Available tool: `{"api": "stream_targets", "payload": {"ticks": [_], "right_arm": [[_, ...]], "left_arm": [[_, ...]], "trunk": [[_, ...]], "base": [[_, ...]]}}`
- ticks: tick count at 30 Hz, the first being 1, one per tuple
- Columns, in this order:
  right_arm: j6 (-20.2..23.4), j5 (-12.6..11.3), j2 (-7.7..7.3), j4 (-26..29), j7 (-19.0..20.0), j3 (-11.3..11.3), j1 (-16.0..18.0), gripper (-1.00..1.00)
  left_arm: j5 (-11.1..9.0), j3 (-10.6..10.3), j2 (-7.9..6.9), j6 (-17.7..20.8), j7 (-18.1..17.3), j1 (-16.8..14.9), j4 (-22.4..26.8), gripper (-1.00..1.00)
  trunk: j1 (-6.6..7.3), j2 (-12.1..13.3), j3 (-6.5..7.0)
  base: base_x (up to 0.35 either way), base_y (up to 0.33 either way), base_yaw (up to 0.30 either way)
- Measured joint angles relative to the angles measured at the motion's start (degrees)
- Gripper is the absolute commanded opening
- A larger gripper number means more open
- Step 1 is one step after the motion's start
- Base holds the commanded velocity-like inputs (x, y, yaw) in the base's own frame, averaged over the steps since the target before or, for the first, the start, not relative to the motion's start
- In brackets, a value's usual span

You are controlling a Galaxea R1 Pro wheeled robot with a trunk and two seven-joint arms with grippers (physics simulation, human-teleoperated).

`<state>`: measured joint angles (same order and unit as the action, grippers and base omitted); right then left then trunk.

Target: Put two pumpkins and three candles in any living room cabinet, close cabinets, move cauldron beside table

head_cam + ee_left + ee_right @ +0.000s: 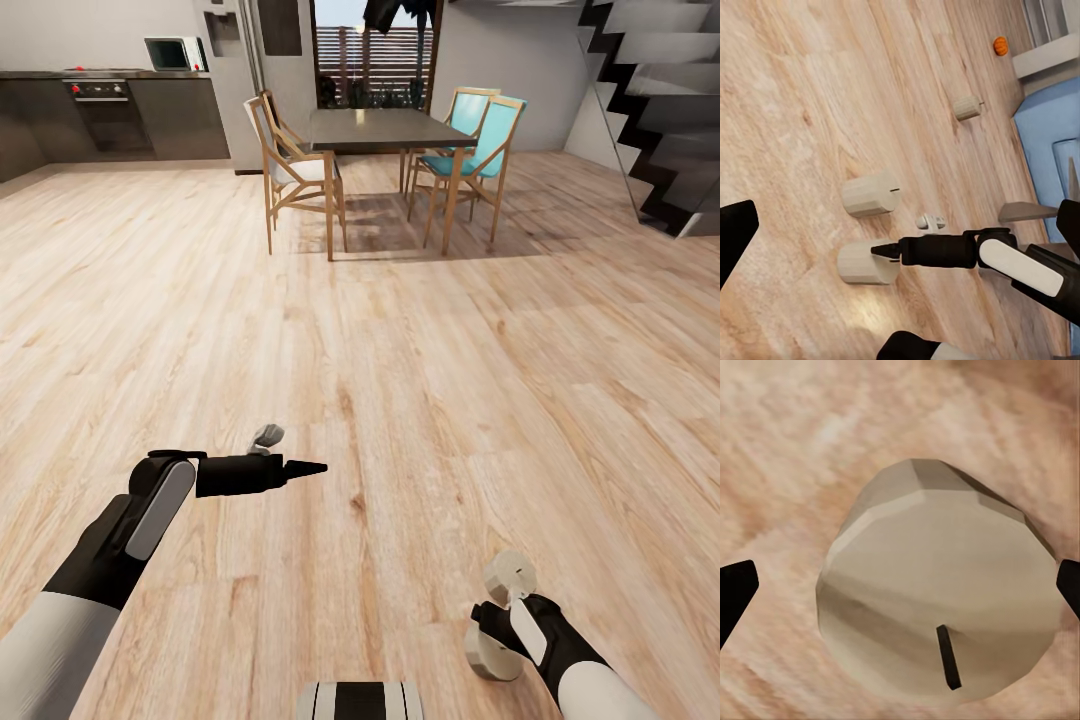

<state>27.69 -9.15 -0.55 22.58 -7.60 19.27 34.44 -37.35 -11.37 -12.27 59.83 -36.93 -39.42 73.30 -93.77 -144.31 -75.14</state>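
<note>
Wood floor [400, 350] wide and bare; dining table [375, 128] far ahead. Right gripper [900, 585] spread wide around 1 candle [934, 607], contact uncertain; rounded wax may roll free. Left gripper [300, 468]: opening unclear, nothing visibly held. Pumpkin [1000, 46] far off.

Wide open wood floor [420, 360] ahead in the head view, so there's loads of room to swing an arm forward or sideways. The only real blockers sit far back: a dark dining table [375, 128] with wooden chairs [292, 170] and two teal-seated ones [470, 160] tucked around it, kitchen counters [100, 110] along the back left, and a staircase [660, 100] on the far right.

Down low it's busier. The left wrist view has three candles [870, 193] standing on the floor, spaced apart with bare floor between them, a pumpkin [1000, 46] further off, and a blue rug [1050, 150] with grey table legs [1027, 211] beside them.

In the right wrist view a candle [937, 607] sits right between the black fingertips [735, 592], hardly any gap on the right side.
</note>
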Motion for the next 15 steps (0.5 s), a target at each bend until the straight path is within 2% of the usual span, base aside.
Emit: {"api": "stream_targets", "payload": {"ticks": [8, 11, 15], "right_arm": [[0.08, 0.00, -0.01, -0.39, -1.83, -0.06, 0.00, 1.00], [0.07, 0.03, 0.00, -0.78, -2.37, -0.07, 0.00, 1.00], [0.12, 0.06, 0.00, -0.97, -2.63, -0.08, 0.00, 1.00]], "left_arm": [[-0.01, -0.01, 0.07, 0.00, 0.00, 0.01, 0.00, 1.00], [0.03, -0.01, 0.08, -0.01, 0.00, 0.01, 0.00, 1.00], [-0.02, -0.01, 0.12, 0.00, 0.00, 0.00, 0.00, 1.00]], "trunk": [[0.00, 0.00, 0.00], [-0.08, -0.04, -0.66], [-0.08, -0.04, -0.67]], "base": [[0.000, 0.000, 0.000], [0.000, 0.000, 0.000], [0.000, 0.000, 0.000]]}}
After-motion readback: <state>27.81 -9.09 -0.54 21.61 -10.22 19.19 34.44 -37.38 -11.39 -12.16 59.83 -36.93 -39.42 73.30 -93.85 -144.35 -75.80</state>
